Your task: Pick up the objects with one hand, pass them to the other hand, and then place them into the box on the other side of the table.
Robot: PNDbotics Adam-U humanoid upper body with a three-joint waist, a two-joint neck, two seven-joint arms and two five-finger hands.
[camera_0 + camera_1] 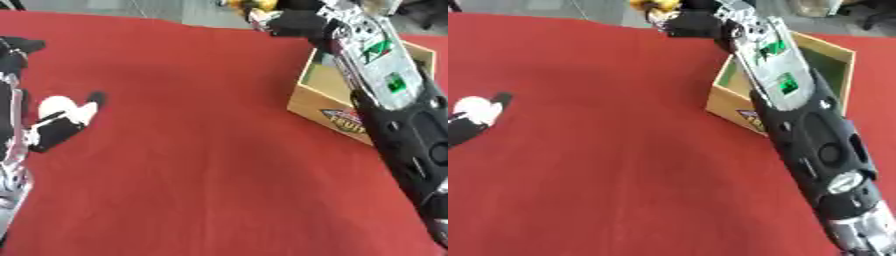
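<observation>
**Right arm stretched past the box, something yellow at the hand**

I am looking down at a table covered with a red cloth [201,165]. My right arm [798,125] is reaching diagonally from the lower right up toward the far edge, passing over the near left part of an open wooden box [833,65] that is sitting on the right side of the table. The box has a printed label on its front wall and a greenish inside.

My right hand [293,22] is hanging at the far edge of the table, beyond the box's far left corner. Its fingers are looking curled around a yellow and dark object [656,7], though the object is blurred and I cannot make out what it is. It is outside the box, not in it.

My left hand [61,120] is showing at the left edge, well above the cloth, with its black and white fingers lying relaxed and spread, holding nothing.
</observation>
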